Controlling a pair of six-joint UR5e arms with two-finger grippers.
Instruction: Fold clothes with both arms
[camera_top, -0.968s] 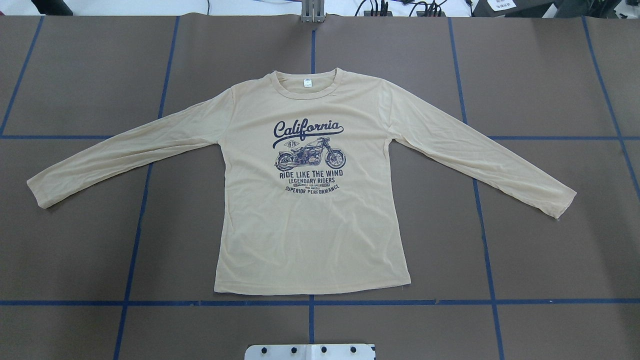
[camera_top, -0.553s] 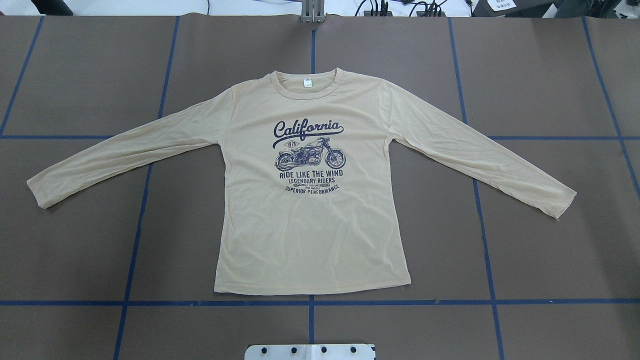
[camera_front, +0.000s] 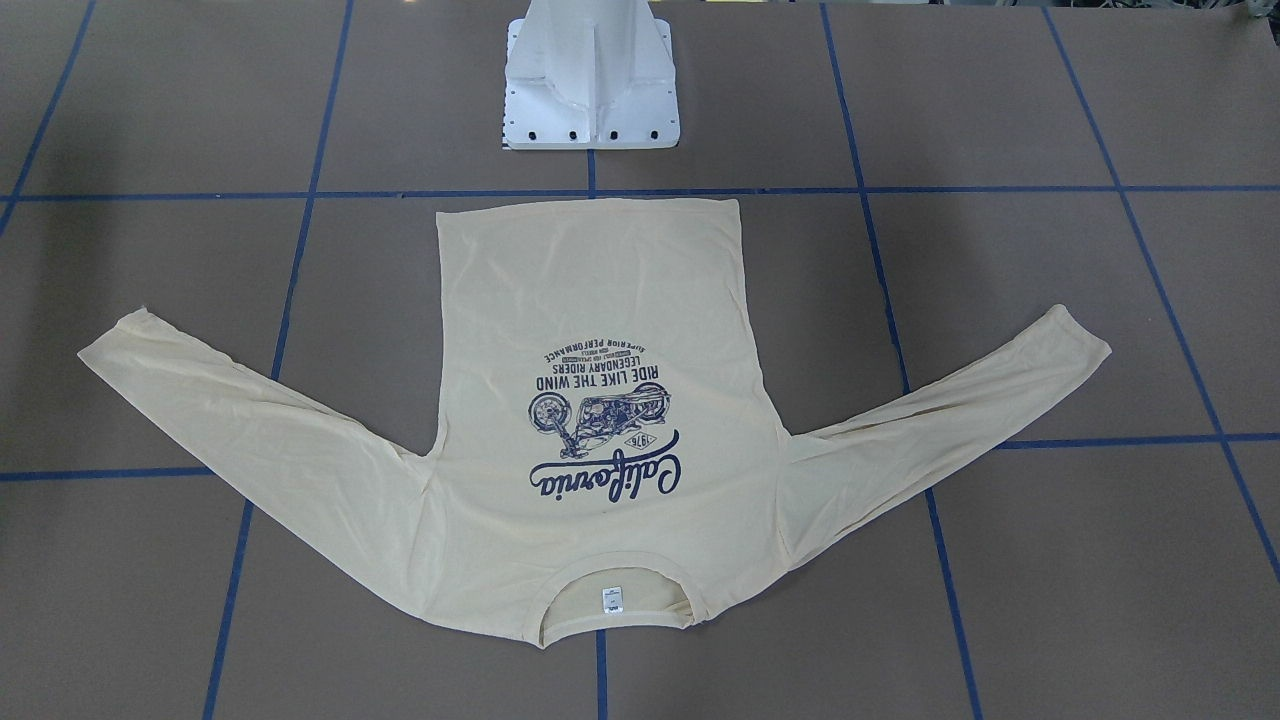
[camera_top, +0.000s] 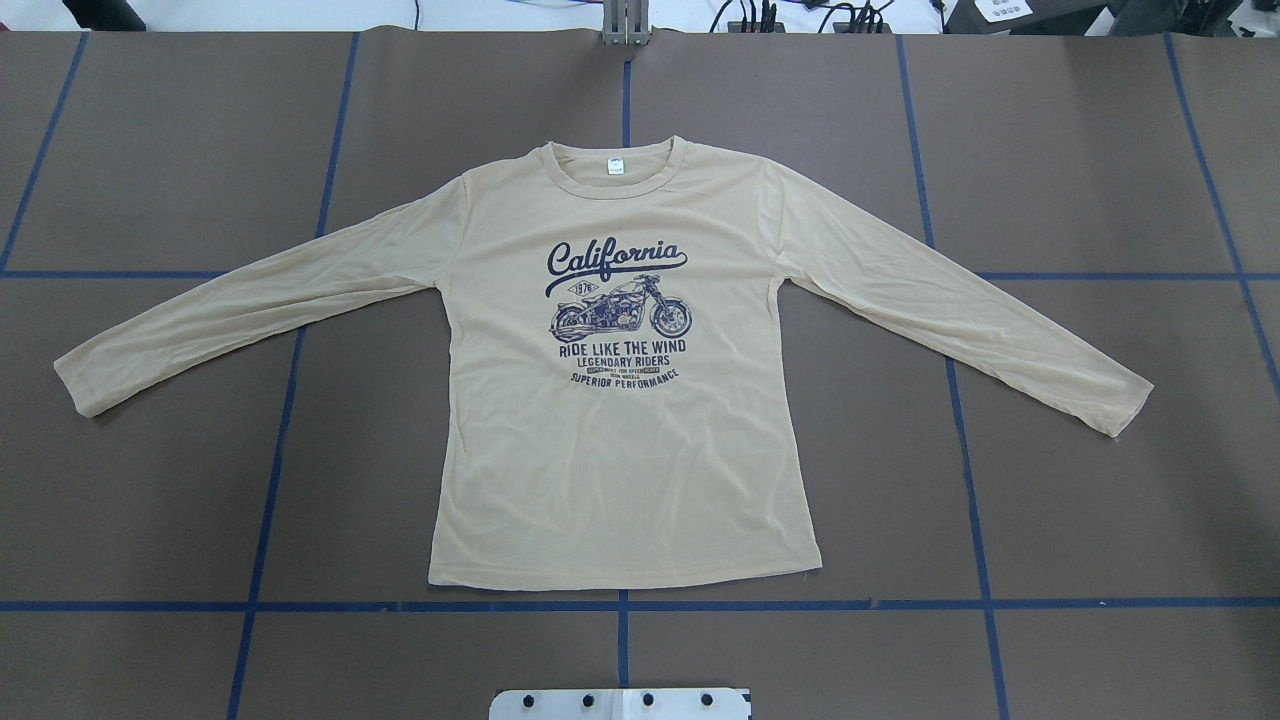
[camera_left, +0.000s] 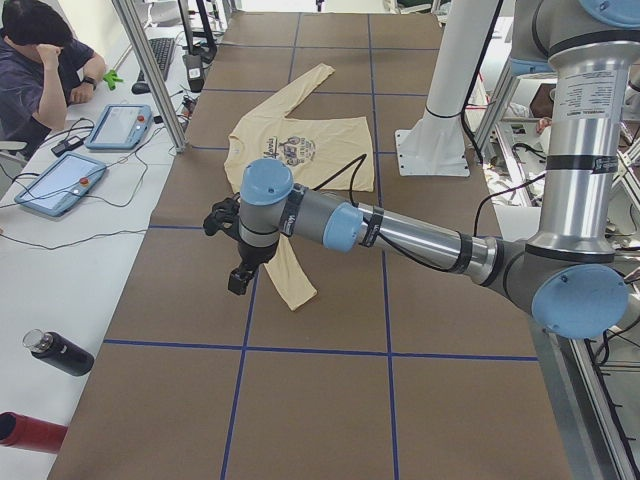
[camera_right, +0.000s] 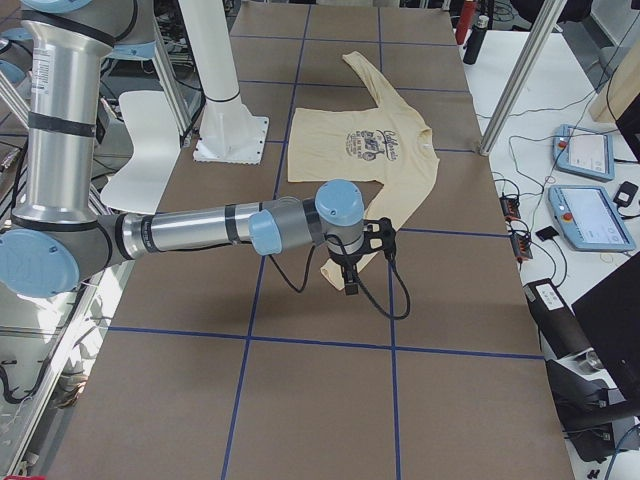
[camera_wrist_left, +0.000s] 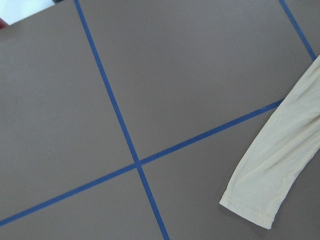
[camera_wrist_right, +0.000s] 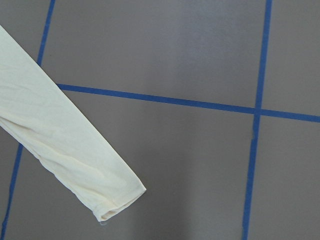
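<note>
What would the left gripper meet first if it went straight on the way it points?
The left gripper points down, so probably the bare table near the blue tape crossing. The shirt's sleeve cuff lies just beside that line; depth is unclear, so it might touch the cuff.

Robotics lab, taped grid table (camera_top: 150, 500), teach pendants (camera_left: 60, 183)

A: What can be read on the pale cream-yellow long-sleeved knit shirt (camera_top: 620, 480)?
B: Its navy chest print (camera_top: 617, 320) says "California", "1976", "RIDE LIKE THE WIND", "LEGENDARY RIDERS", "SUPERIOR PERFORMANCE".
A: And the small white neck tag (camera_top: 615, 166)?
B: Too small to read.
</note>
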